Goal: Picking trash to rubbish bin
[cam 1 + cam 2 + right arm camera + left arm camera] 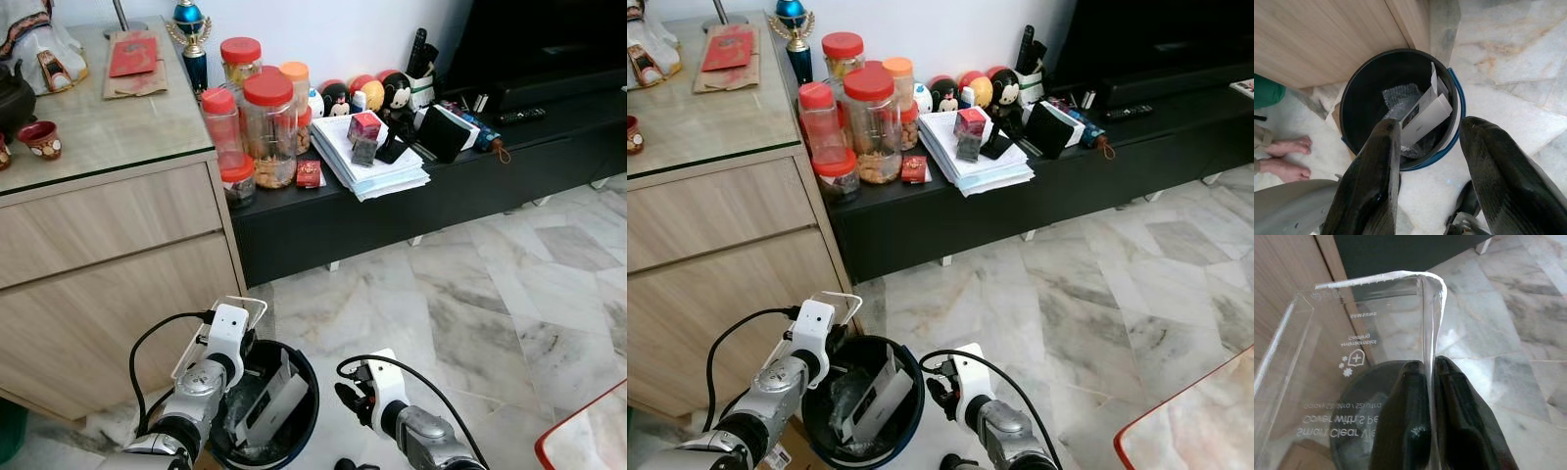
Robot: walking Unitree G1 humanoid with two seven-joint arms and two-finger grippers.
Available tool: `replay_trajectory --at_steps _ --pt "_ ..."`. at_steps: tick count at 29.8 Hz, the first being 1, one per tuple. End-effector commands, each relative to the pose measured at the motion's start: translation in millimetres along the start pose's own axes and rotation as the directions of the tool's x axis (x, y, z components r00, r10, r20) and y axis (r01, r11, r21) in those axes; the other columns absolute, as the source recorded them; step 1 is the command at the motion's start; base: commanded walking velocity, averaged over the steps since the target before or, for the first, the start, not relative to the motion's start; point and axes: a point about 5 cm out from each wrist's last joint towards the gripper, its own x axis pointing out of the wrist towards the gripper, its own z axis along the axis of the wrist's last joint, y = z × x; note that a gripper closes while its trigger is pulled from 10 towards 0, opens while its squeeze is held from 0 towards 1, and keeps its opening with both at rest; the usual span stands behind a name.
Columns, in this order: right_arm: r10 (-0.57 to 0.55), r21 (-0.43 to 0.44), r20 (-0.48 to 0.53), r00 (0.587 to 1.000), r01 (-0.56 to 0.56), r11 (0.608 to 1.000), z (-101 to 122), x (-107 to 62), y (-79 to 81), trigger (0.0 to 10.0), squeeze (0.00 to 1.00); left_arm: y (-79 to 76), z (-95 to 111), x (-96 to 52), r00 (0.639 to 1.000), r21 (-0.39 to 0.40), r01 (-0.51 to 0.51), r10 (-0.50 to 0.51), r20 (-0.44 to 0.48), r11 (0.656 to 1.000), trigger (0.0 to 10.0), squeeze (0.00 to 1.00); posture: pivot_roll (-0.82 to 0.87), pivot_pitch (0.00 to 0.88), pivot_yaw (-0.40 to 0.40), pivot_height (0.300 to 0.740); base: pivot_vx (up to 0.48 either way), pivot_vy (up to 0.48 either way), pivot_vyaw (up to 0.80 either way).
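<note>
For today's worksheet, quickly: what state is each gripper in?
Left gripper: shut on clear plastic packaging.
Right gripper: open, holding nothing.

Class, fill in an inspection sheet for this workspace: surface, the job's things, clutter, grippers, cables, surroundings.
Surface: marble floor, pale and veined.
Job's things: black rubbish bin on the floor beside the wooden cabinet, holding a white box and bubble wrap; clear plastic packaging held over the bin's rim.
Clutter: red-lidded jars, stack of papers, figurines on the low black TV bench.
Grippers: left gripper shut on the packaging's edge; right gripper open, empty, beside the bin.
Cables: black cable looping along the left arm, another on the right.
Surroundings: a person's bare feet near the bin; red-edged table corner.
</note>
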Motion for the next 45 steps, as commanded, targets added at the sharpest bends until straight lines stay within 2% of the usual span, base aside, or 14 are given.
replay_trajectory --at_steps 1,12,18,19,23,26,27,29,30,33,34,37,41,45 --pt "0.002 0.012 -0.005 1.000 -0.002 1.000 -4.7 -0.8 1.3 10.0 0.00 -1.8 -8.3 -2.9 1.000 -0.021 0.020 -0.020 -0.020 1.000 10.0 1.00 0.10 0.159 -0.045 0.740 0.000 0.000 0.00" --pt "-0.006 0.013 -0.009 1.000 0.006 1.000 -7.1 -1.9 0.2 10.0 0.00 -1.2 -9.1 -3.8 0.999 -0.037 0.038 -0.039 -0.017 0.999 10.0 1.00 0.10 0.162 -0.049 0.740 0.000 0.000 0.00" --pt "-0.015 0.008 -0.007 1.000 0.015 1.000 -6.7 -1.8 -0.1 10.0 0.00 3.6 -12.1 -5.8 1.000 -0.025 0.002 -0.003 -0.029 1.000 10.0 1.00 0.10 0.164 -0.047 0.740 0.000 0.000 0.00" --pt "-0.030 0.008 -0.008 1.000 0.030 1.000 -7.7 -2.3 -1.1 10.0 0.00 8.4 -16.4 -8.4 0.998 -0.018 -0.034 0.033 -0.044 0.999 10.0 0.00 0.10 0.164 -0.047 0.740 0.000 0.000 0.00" --pt "-0.081 0.009 -0.025 0.996 0.082 0.997 -13.5 -4.7 -5.2 10.0 0.00 24.7 -29.7 -18.1 0.985 -0.009 -0.153 0.152 -0.087 0.988 10.0 0.00 0.11 0.165 -0.046 0.740 0.000 0.000 0.00" --pt "-0.133 0.030 -0.055 0.990 0.135 0.990 -23.4 -9.1 -10.3 10.0 0.00 46.6 -51.8 -36.1 0.935 0.002 -0.319 0.315 -0.161 0.948 10.0 0.00 0.11 0.166 -0.046 0.740 0.000 0.000 0.00" --pt "-0.154 0.033 -0.077 0.985 0.157 0.987 -29.9 -11.5 -11.7 10.0 0.00 54.8 -68.4 -48.5 0.900 0.012 -0.380 0.373 -0.224 0.925 10.0 0.00 0.11 0.165 -0.044 0.740 0.000 0.000 0.00" --pt "-0.170 0.037 -0.099 0.980 0.175 0.984 -36.3 -13.9 -12.7 10.0 0.00 59.9 -87.3 -62.2 0.858 0.033 -0.425 0.414 -0.303 0.905 10.0 0.00 0.11 0.164 -0.044 0.740 0.000 0.000 0.00" --pt "-0.170 0.037 -0.099 0.980 0.175 0.984 -36.3 -13.9 -12.7 10.0 0.00 59.9 -87.3 -62.2 0.858 0.033 -0.425 0.414 -0.303 0.905 10.0 0.00 0.11 0.164 -0.044 0.740 0.000 0.000 0.00" --pt "-0.226 0.034 -0.142 0.964 0.233 0.972 -49.3 -20.5 -17.9 10.0 0.00 61.2 -122.0 -90.5 0.787 0.038 -0.486 0.456 -0.415 0.873 10.0 0.00 0.11 0.163 -0.042 0.740 0.000 0.000 0.00" --pt "-0.226 0.034 -0.142 0.964 0.233 0.972 -49.3 -20.5 -17.9 10.0 0.00 61.2 -122.0 -90.5 0.787 0.038 -0.486 0.456 -0.415 0.873 10.0 0.00 0.11 0.163 -0.042 0.740 0.000 0.000 0.00" --pt "-0.266 0.029 -0.186 0.946 0.275 0.961 -63.1 -27.8 -21.8 10.0 0.00 55.3 -143.6 -108.4 0.745 0.031 -0.513 0.463 -0.481 0.858 10.0 0.00 0.11 0.162 -0.044 0.740 0.000 0.000 0.00" --pt "-0.295 0.016 -0.212 0.932 0.305 0.952 -70.6 -32.3 -24.4 10.0 0.00 51.7 -151.8 -114.9 0.726 0.025 -0.522 0.459 -0.511 0.853 10.0 0.00 0.11 0.155 -0.044 0.740 0.000 0.000 0.00" --pt "-0.301 0.007 -0.225 0.927 0.311 0.950 -72.6 -33.3 -25.0 10.0 0.00 51.1 -150.0 -112.6 0.731 0.026 -0.514 0.454 -0.509 0.857 10.0 0.00 0.12 0.145 -0.040 0.740 0.000 0.000 0.00"
